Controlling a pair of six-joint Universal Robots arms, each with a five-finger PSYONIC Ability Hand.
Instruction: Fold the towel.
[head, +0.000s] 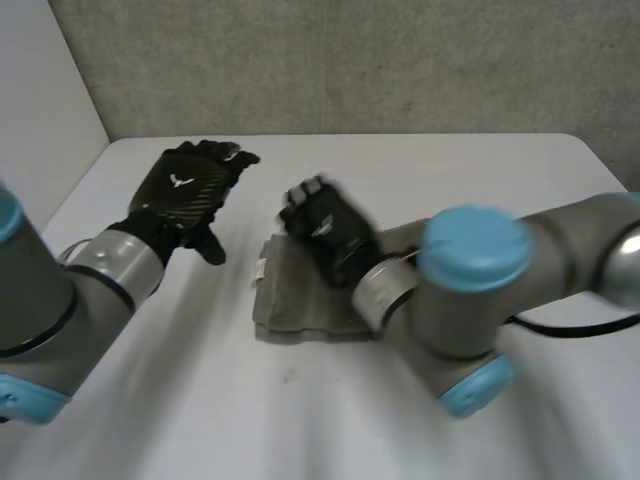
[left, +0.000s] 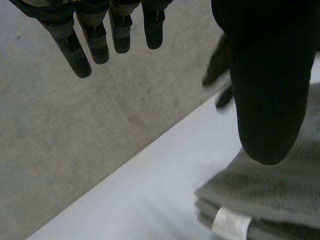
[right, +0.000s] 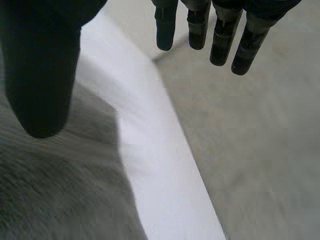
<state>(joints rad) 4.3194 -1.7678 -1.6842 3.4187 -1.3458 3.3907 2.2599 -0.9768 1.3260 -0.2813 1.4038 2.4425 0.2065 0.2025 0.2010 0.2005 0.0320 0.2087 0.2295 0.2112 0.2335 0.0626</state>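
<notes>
Towel (head: 300, 305) is folded into a grey stack near the middle of the desk (head: 300, 420), under my right robot hand (head: 325, 228). That hand is open, fingers straight and holding nothing. In its wrist view the thumb (right: 42, 75) hangs over the cloth and the fingers (right: 220, 40) reach past its edge. The palm does not touch the towel. My left robot hand (head: 190, 185) is open too, fingers straight, above bare desk just beside the towel. A white label (left: 230, 222) sticks out of the stack on the side nearest that hand. Behind the desk stands a grey wall (head: 350, 60).
</notes>
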